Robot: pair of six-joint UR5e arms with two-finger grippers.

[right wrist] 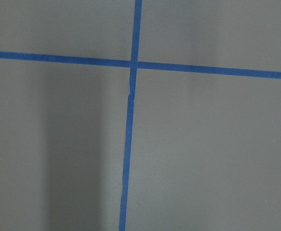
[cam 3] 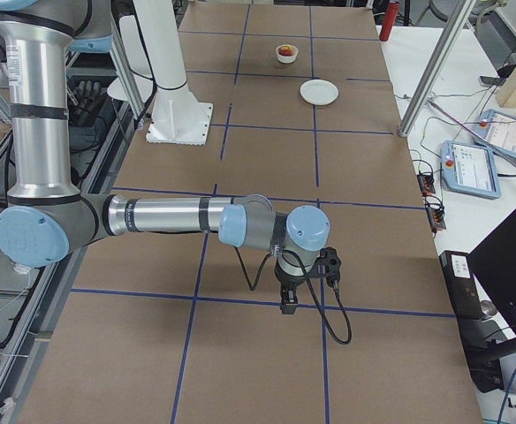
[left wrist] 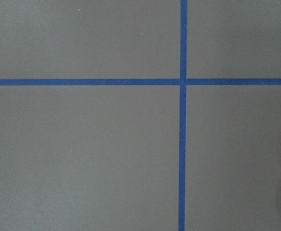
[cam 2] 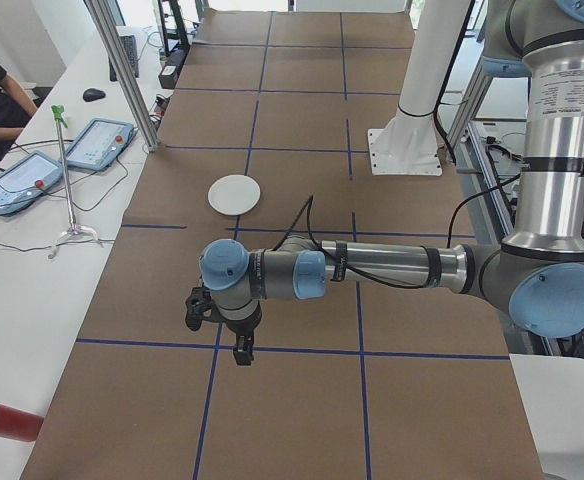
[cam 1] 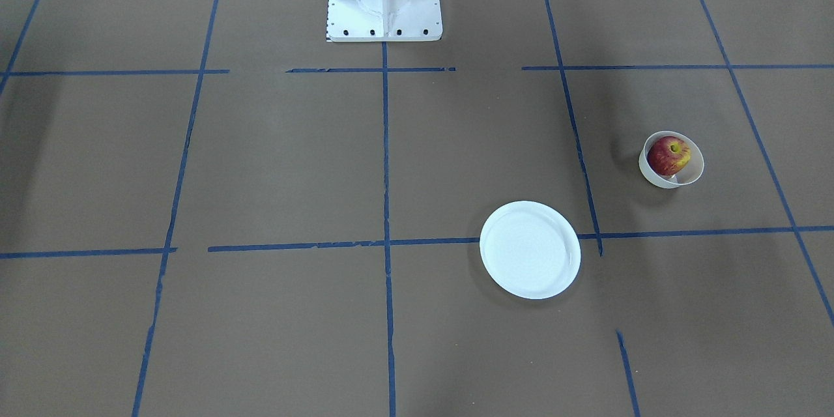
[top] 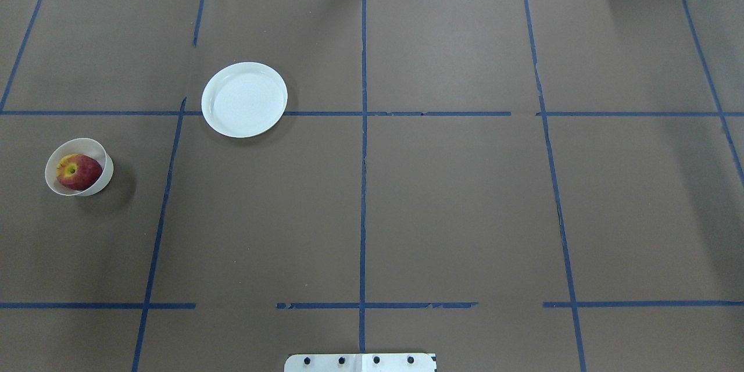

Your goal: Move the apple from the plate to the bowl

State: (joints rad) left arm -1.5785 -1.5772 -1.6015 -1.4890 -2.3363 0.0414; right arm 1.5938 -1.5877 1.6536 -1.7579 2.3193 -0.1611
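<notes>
Apple (cam 1: 669, 155) sits in the bowl (cam 1: 693, 169), stem hollow up, with the plate (cam 1: 530, 249) near it on the bench (cam 1: 260, 176). Left gripper (cam 2: 240, 350) and right gripper (cam 3: 289, 303) hang well apart from them; their opening cannot be told.

light: even, bright | shadows: soft, beside bowl (top: 79, 167) | focus: sharp | glare: faint on plate (top: 244, 99)

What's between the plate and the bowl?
Only bare brown paper, crossed by one blue tape line. Nothing else lies between the plate and the bowl. The overhead view shows it best, and the front-facing view agrees.
</notes>
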